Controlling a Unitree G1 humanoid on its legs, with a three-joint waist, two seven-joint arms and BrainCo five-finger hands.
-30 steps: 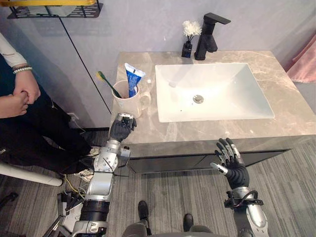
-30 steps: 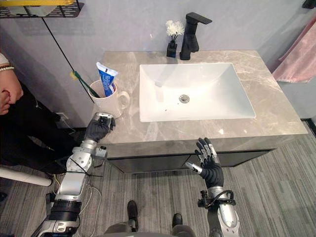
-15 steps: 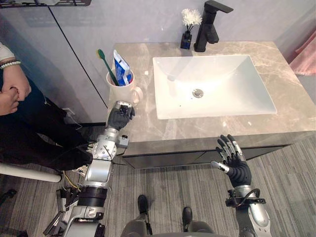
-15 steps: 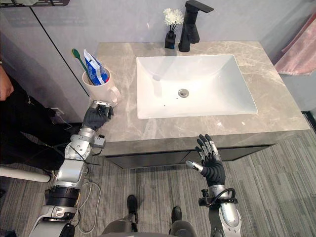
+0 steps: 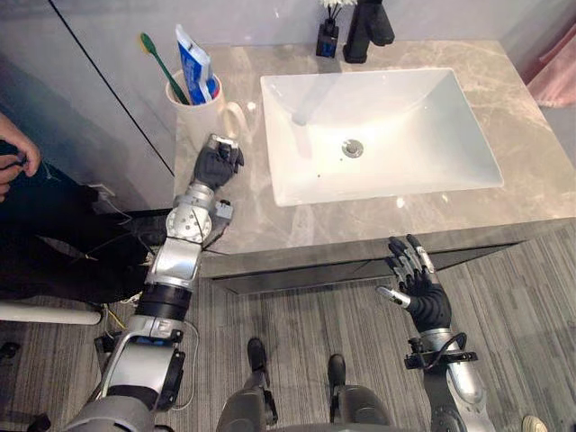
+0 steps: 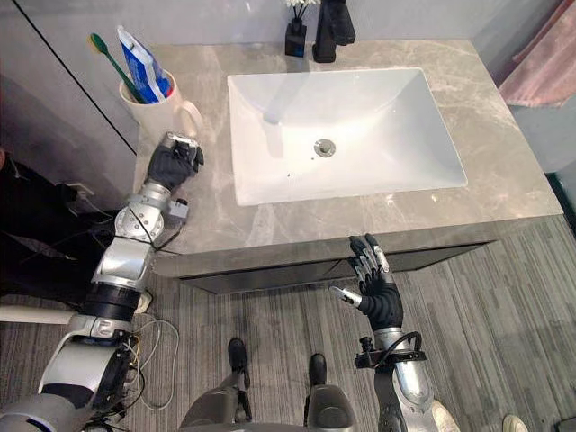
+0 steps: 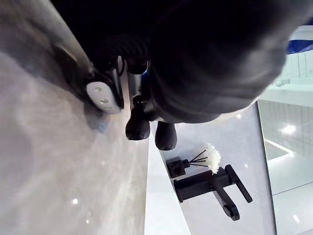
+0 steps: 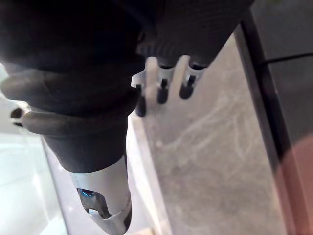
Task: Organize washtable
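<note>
A cream mug (image 5: 202, 110) stands at the back left of the marble washtable (image 5: 225, 220), left of the white sink. It holds a green toothbrush (image 5: 160, 63) and a blue and white toothpaste tube (image 5: 195, 65). My left hand (image 5: 216, 164) is pushing the mug back along the counter from just in front of its handle, fingers (image 7: 138, 126) curled and holding nothing. My right hand (image 5: 416, 290) hovers below the counter's front edge, fingers spread and empty.
The sink basin's rim (image 5: 279, 193) takes up the counter's middle. A black faucet (image 5: 369, 22) and a small black vase with white flowers (image 7: 198, 160) stand behind it. A pink towel (image 5: 556, 63) hangs at the right. A person's hand (image 5: 13, 153) shows at the left.
The whole picture has shifted, so the camera has moved and the washtable now sits higher in view. My left hand has pushed the mug back and my right hand stays open below the counter.
</note>
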